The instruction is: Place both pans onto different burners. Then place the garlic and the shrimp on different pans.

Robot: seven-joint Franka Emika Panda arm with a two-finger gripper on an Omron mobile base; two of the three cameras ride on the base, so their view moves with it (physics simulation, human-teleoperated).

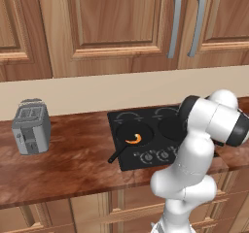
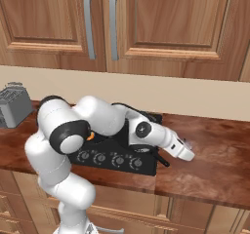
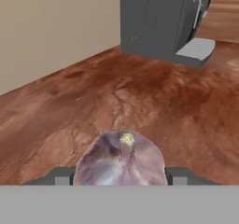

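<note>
The garlic (image 3: 120, 160), a pale mauve, papery bulb with a yellowish stem tip, sits on the reddish-brown wooden table (image 3: 154, 106) to the right of the flat black glass cooktop (image 1: 146, 152). In the hand view it lies directly between the two dark finger tips, which flank it on either side at about its widest part. The gripper (image 3: 120, 176) stands partly open around the bulb; whether the tips already press on its skin cannot be told, so the garlic is not clearly held. The bulb is roughly round, with its stem pointing up, so no long axis constrains the approach: judged from this, the coming move is a plain closing of the fingers and a straight lift.

In the right base view the gripper (image 2: 184, 152) is low over the table just beyond the cooktop's right edge, the white arm stretched out across the stove.

Farther left, a round matte black frying pan (image 1: 127, 135) with a long thin handle rests on the front left burner, and the small curled orange shrimp (image 1: 134, 140) lies in it. The garlic will therefore have to travel left, back over the cooktop, to the other pan, which the arm hides. A grey boxy appliance (image 3: 161, 20) stands well beyond the garlic.
</note>
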